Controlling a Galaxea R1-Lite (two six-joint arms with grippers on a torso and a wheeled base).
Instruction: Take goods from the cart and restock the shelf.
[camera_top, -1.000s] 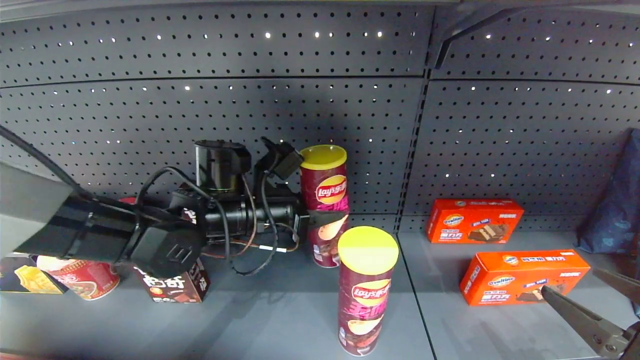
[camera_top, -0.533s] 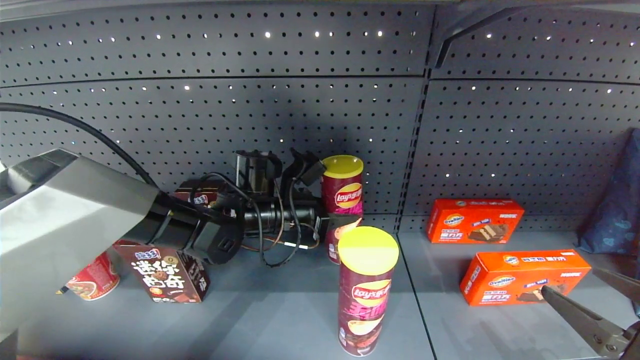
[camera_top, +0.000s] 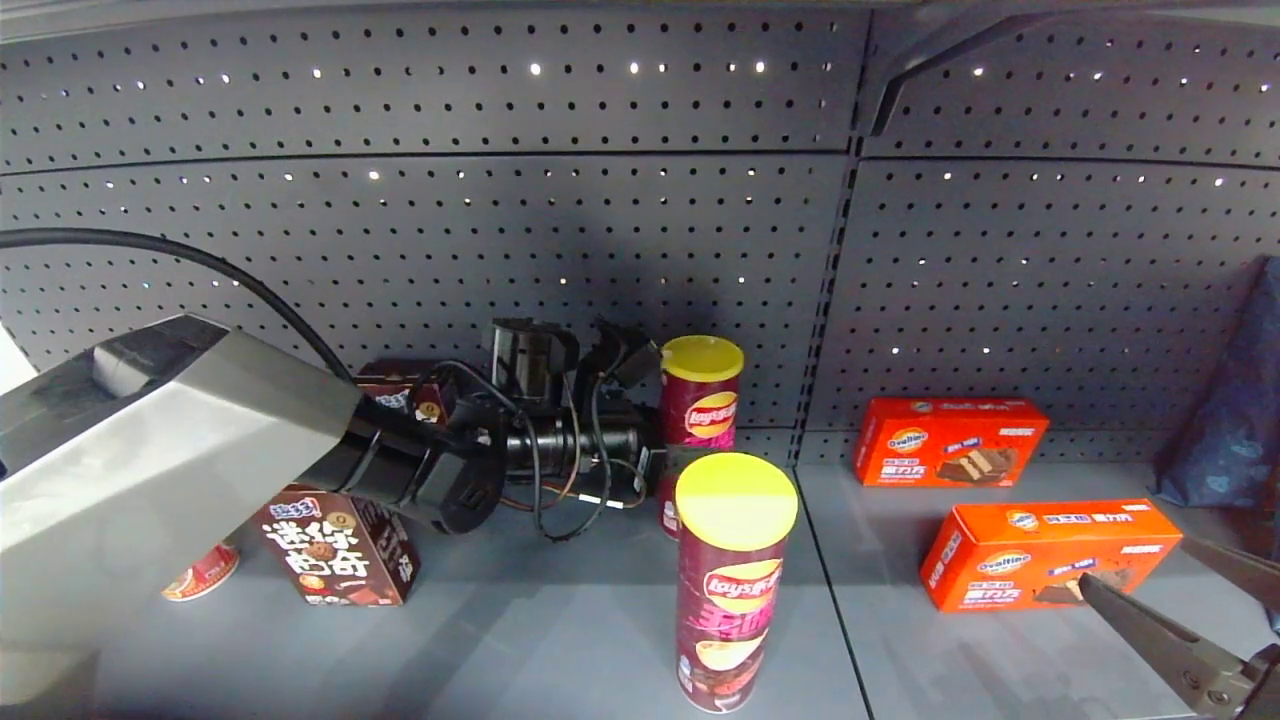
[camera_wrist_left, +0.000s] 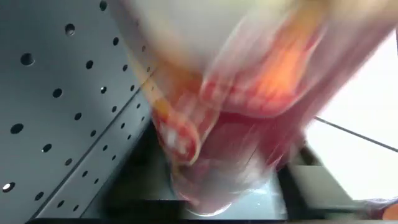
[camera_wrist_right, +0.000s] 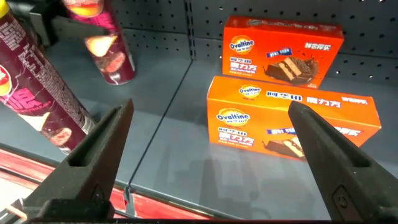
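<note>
L gripper (camera_top: 662, 466) releases rear chip can (camera_top: 702, 400) at back of shelf (camera_top: 560, 620), behind front can (camera_top: 735, 580); R gripper (camera_wrist_right: 211, 111) hangs fingers wide over nearer orange box (camera_wrist_right: 292, 121).

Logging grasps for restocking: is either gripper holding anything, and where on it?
The left gripper is releasing the rear chip can, its fingers opening around its middle. The right gripper is open, holding nothing.

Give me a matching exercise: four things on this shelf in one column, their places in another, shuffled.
1 rear can
2 front can
3 red cup
4 front orange box

A far left of the shelf
B being released by the left end effector
C beside the open right end effector
D standing free near the shelf's front edge

Pairs: 1-B, 2-D, 3-A, 4-C.
</note>
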